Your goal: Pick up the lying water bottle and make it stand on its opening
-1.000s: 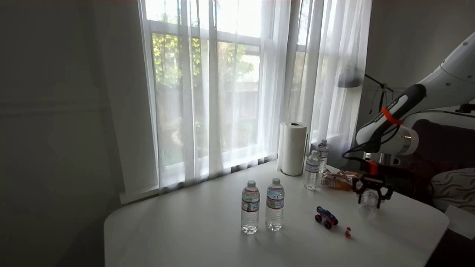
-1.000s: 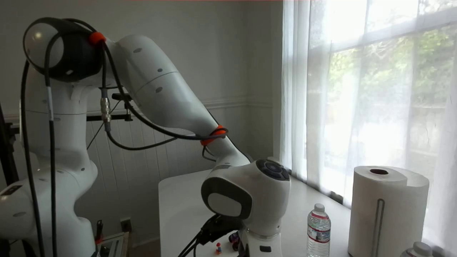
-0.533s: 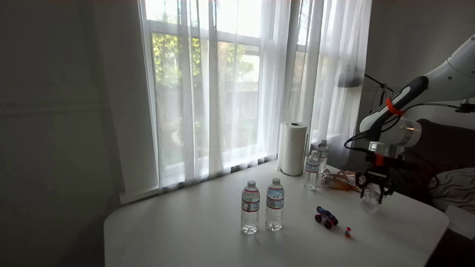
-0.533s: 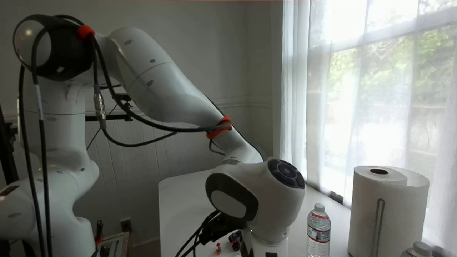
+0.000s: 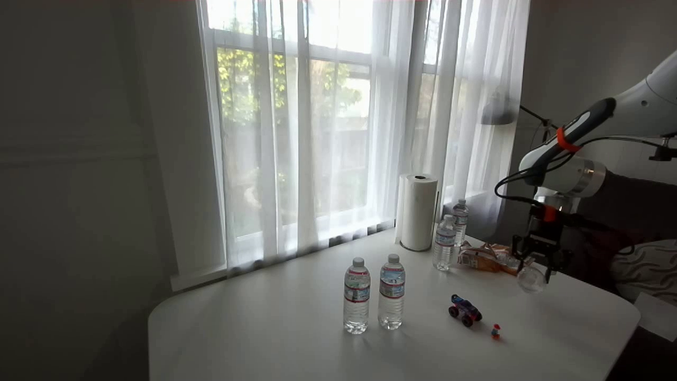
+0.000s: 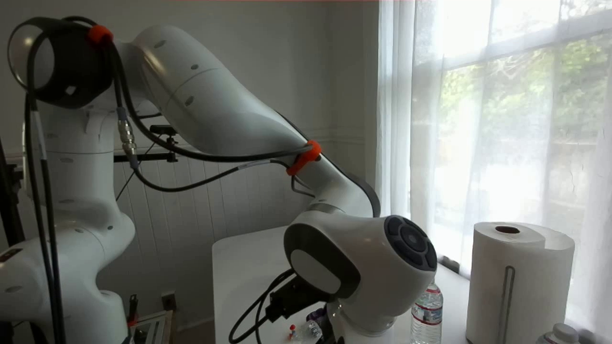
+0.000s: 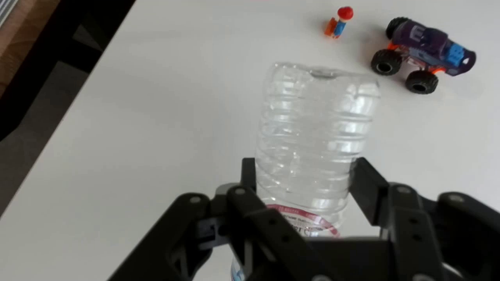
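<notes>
The water bottle [image 7: 312, 128] is clear plastic with a red-edged label [image 7: 302, 218]. In the wrist view its base points to the top. My gripper [image 7: 302, 168] is shut on its ribbed body, with a black finger [image 7: 369, 189] on each side. The cap end is hidden under the gripper. In an exterior view the round base of the bottle [image 5: 530, 280] faces the camera, and the gripper [image 5: 534, 271] holds it tilted, seemingly above the table. In an exterior view a clear piece of the bottle [image 6: 311, 330] shows beside the wrist; the gripper is mostly hidden there.
A toy truck [image 5: 465, 310] and small figure [image 5: 495, 332] stand near the bottle. Two labelled bottles [image 5: 357, 296] [image 5: 392, 293] stand mid-table; two more [image 5: 445, 243] [image 5: 460, 219] stand by the paper-towel roll [image 5: 418, 211] and orange packet [image 5: 481, 257]. The table edge [image 7: 78, 97] shows.
The gripper and wrist have risen and shifted slightly right in an exterior view, and the bottle has risen a little with them. The arm's wrist has swung toward the window side in an exterior view.
</notes>
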`<control>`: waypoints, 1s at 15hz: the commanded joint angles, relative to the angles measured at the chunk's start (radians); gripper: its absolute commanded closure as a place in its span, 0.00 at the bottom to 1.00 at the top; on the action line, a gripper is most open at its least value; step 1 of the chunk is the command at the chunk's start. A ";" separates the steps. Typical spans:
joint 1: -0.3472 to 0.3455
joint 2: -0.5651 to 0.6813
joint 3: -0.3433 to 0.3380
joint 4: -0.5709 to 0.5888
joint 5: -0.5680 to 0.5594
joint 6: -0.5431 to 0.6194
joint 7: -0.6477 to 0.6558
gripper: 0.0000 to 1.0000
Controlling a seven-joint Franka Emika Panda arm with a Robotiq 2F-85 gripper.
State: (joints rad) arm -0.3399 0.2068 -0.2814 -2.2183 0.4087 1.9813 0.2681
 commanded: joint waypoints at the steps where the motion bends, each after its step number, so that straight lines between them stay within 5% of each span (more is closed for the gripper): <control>1: -0.029 0.032 -0.015 0.066 0.060 -0.130 -0.056 0.39; 15: -0.132 0.208 -0.036 0.267 0.211 -0.532 -0.130 0.41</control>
State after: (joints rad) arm -0.4439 0.3597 -0.3085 -2.0158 0.5668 1.5438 0.1677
